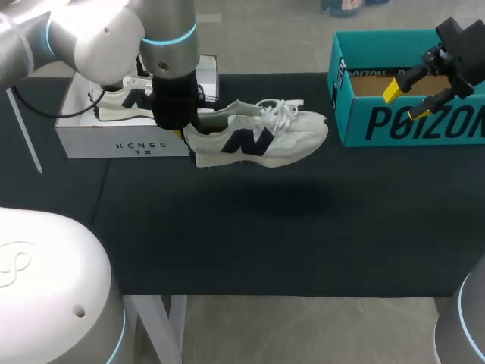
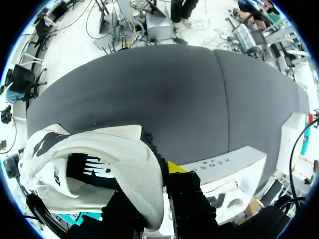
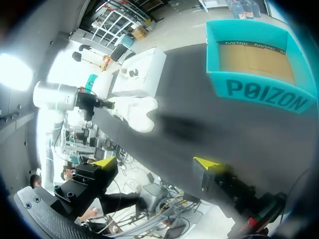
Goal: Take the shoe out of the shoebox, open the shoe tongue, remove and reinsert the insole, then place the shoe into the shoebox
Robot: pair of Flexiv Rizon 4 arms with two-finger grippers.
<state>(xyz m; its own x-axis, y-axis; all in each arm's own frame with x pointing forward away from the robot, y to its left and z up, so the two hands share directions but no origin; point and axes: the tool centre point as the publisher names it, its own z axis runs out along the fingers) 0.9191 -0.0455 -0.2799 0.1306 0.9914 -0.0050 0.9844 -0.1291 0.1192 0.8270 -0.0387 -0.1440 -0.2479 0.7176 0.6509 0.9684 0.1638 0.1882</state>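
White arm base (image 1: 45, 288), lower left of head view, sits nearest the lens.

Left third: white box (image 1: 129, 144) on the dark tabletop (image 1: 227, 243). A second shoe (image 1: 121, 102) sits at its top; on it or in it, cannot tell.

Just right of the box: left tool (image 1: 182, 133) is clamped on the heel of the shoe (image 1: 258, 136). Left wrist view agrees, with the heel wall pinched between its fingers (image 2: 187, 194). Shoe hangs clear of the tabletop, shadow beneath. Its long axis runs left-right in the frame, toe to the right, laces up.

Right third: teal shoebox (image 1: 394, 125), open, brown floor showing. Right tool (image 1: 405, 102) hovers above its left end, spread wide, holding nothing.

Judgement: shoe extends from the left tool toward the shoebox, toe leading, with bare tabletop below the gap between toe and box wall. Left arm carries the shoe. Right tool is nearer the shoebox and well apart from the shoe.
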